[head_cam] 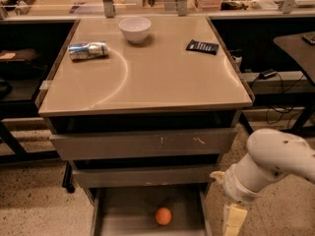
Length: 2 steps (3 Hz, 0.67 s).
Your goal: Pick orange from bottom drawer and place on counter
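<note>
Grey metal bottom drawer (127, 211) holding smooth round orange (163, 216), cream gripper (234, 221) just right, grip unclear.

White bowl (135, 29), silver can (88, 50) and dark packet (202, 46) lie well apart.

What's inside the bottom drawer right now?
Only the orange shows on the bottom drawer floor. Its rear is hidden beneath the middle drawer front. The gripper hangs outside, right of it.
</note>
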{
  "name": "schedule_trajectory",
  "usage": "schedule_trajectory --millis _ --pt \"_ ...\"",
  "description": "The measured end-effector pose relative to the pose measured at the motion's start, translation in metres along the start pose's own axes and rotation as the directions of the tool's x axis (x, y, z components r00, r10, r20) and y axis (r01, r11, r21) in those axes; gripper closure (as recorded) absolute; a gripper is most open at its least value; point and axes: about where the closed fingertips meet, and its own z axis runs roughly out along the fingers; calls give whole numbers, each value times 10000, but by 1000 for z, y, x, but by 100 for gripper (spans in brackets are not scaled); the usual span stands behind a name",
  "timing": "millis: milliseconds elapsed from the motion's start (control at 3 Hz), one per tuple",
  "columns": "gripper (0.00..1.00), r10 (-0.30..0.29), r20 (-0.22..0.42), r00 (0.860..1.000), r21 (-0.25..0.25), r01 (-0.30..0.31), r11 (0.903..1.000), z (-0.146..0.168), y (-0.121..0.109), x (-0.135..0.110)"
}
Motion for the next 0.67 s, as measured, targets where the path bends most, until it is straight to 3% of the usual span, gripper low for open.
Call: schedule_trajectory --millis 333,667 --pt "0 -530 397 9978 16 529 9986 51 -7 9" --pt "0 -223 713 9972 194 210 9996 95 -32 31"
